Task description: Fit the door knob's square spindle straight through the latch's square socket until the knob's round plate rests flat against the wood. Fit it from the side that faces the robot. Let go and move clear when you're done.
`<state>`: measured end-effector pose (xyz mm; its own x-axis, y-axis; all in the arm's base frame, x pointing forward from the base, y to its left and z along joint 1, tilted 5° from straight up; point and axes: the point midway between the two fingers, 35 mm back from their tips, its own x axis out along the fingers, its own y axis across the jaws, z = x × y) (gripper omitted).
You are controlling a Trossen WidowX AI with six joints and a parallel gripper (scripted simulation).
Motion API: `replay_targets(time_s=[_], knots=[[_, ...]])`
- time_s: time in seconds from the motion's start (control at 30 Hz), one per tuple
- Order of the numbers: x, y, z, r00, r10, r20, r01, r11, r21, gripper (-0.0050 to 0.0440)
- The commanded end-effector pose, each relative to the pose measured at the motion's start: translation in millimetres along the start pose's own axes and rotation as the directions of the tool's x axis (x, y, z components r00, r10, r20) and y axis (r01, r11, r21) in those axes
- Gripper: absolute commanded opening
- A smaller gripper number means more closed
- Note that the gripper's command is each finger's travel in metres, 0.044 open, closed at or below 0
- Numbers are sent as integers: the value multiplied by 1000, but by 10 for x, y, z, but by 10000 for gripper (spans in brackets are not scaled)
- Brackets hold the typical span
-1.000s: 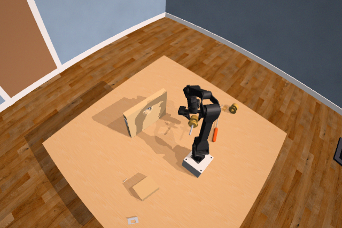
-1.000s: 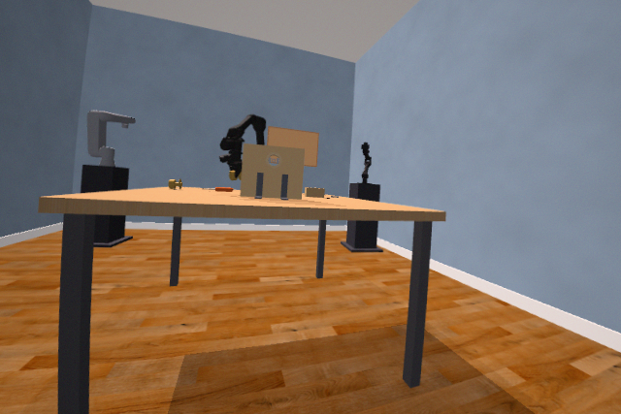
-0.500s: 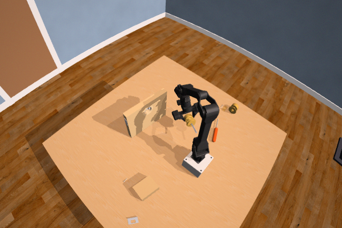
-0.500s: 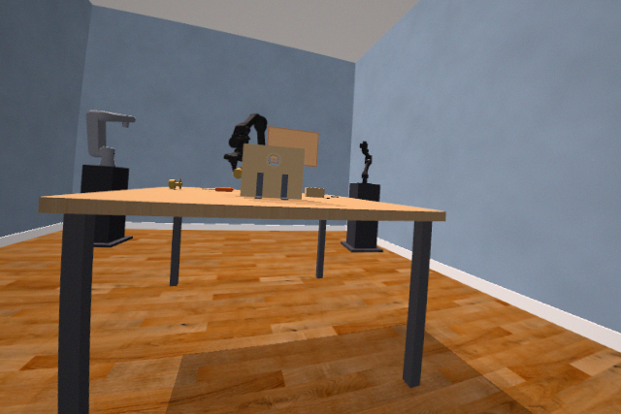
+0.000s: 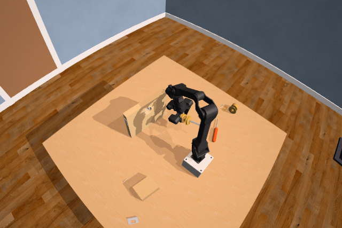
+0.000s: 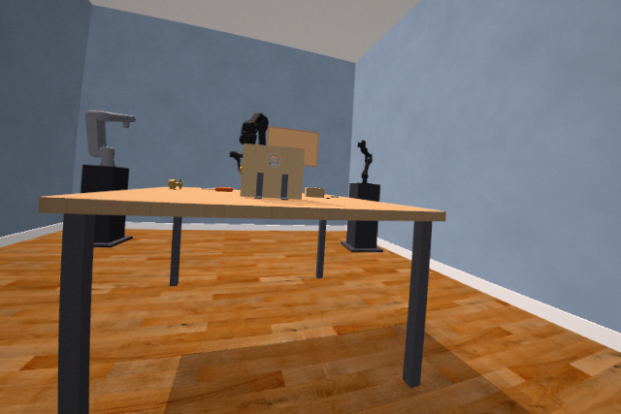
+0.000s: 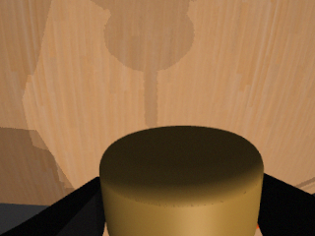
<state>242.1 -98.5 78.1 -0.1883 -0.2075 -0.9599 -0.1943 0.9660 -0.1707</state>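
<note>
Gripper (image 5: 180,118) is clenched on the brass door knob (image 5: 185,118), fingers on either side of the round head; the wrist view is mostly that head (image 7: 181,191) with black fingers flanking it. I hold it by the head so the spindle (image 5: 194,123) and round plate stay free for the fit.

In the top view the knob is off the bench (image 5: 96,164), just beside the robot-facing side of the upright wood panel (image 5: 143,117). The spindle looks to point back toward my base (image 5: 190,166), away from the panel, so I judge a reorientation is still needed before any insertion. The latch socket (image 5: 148,108) sits high on the panel, apart from the knob; nothing is engaged yet.

The panel stands on edge on two dark feet (image 6: 259,185), so both faces are reachable. Hence the rule to go in from my side.

Also on the bench: a second knob (image 5: 233,108), an orange screwdriver (image 5: 215,133), a small wood block (image 5: 145,188). All well apart from the approach path.

Risk: the square spindle must be clocked to the square socket, or it jams.
</note>
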Motion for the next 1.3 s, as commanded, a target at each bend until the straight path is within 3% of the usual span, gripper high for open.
replay_targets(time_s=[0.0,0.17,0.37,0.43,0.83,0.93,1.0,1.27], knots=[[-134,59,70,999,-26,23,30,983,-183,0],[-226,181,130,999,-42,34,52,913,-404,0],[-335,334,192,997,-60,49,77,766,-638,0],[-335,334,192,997,-60,49,77,766,-638,0],[-540,642,269,993,-94,74,100,312,-945,0],[-586,715,278,992,-103,78,96,178,-979,0],[-586,715,278,992,-103,78,96,178,-979,0],[-706,905,290,988,-126,87,63,-183,-981,0]])
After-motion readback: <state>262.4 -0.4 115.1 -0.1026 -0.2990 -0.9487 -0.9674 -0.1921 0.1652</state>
